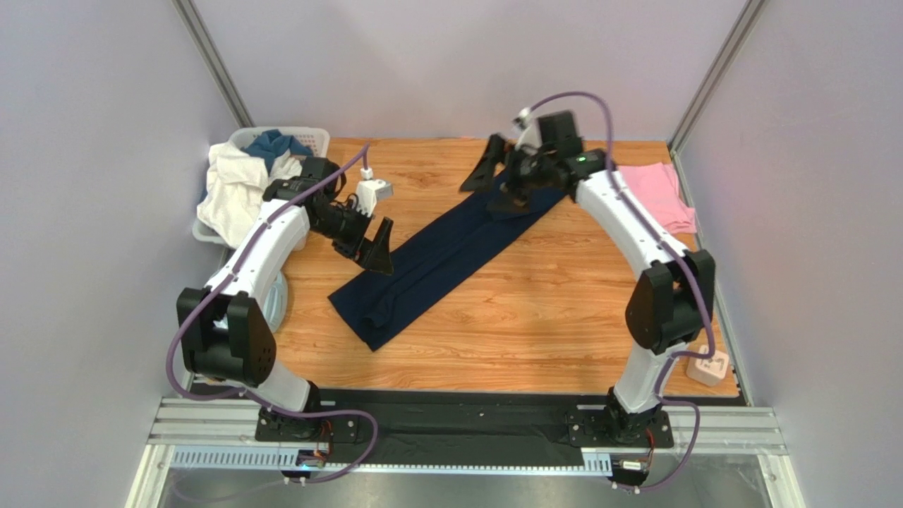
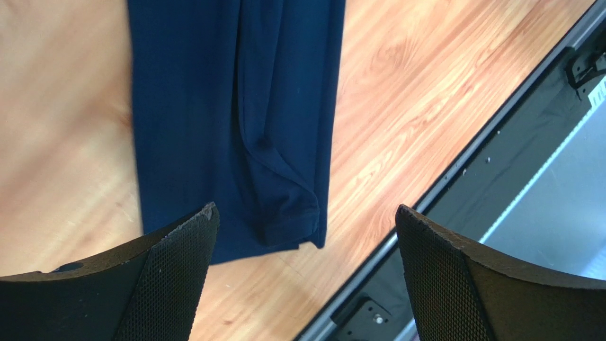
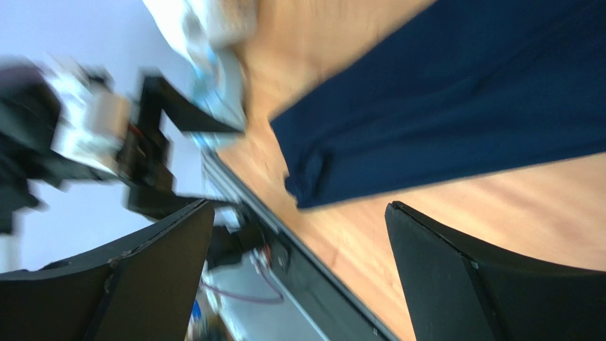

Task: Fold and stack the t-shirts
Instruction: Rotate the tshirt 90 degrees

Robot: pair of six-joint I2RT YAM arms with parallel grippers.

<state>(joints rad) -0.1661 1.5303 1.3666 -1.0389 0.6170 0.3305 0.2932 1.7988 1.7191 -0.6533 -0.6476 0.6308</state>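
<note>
The dark navy t-shirt lies on the wooden table as a long narrow strip running diagonally from near left to far right. Its near end with a folded-in sleeve shows in the left wrist view and in the right wrist view. The pink t-shirt lies flat at the far right edge. My left gripper hovers open over the strip's left side, holding nothing. My right gripper hangs open above the strip's far end, also holding nothing.
A white basket with white and teal cloth stands at the far left corner. A small pale object sits at the near right edge. A grey round disc lies by the left arm. The black rail runs along the near edge.
</note>
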